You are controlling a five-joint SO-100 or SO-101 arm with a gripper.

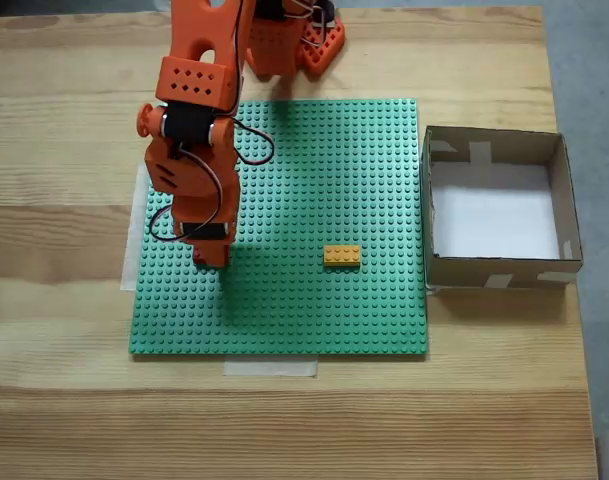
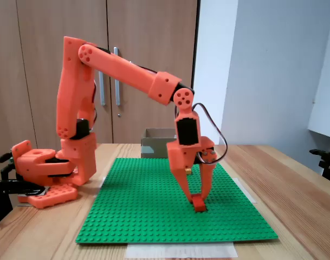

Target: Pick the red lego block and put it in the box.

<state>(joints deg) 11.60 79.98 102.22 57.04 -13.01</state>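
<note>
Claw (image 2: 199, 199) clamped on the red lego block (image 2: 199, 204) at the green baseplate (image 1: 314, 200) — lift and carry to the box (image 1: 564, 200) remain.

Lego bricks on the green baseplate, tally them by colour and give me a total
Red: 1, the red lego block, between the tool fingers on the green baseplate
Orange-yellow: 1, the orange-yellow brick
Total: 2
</note>
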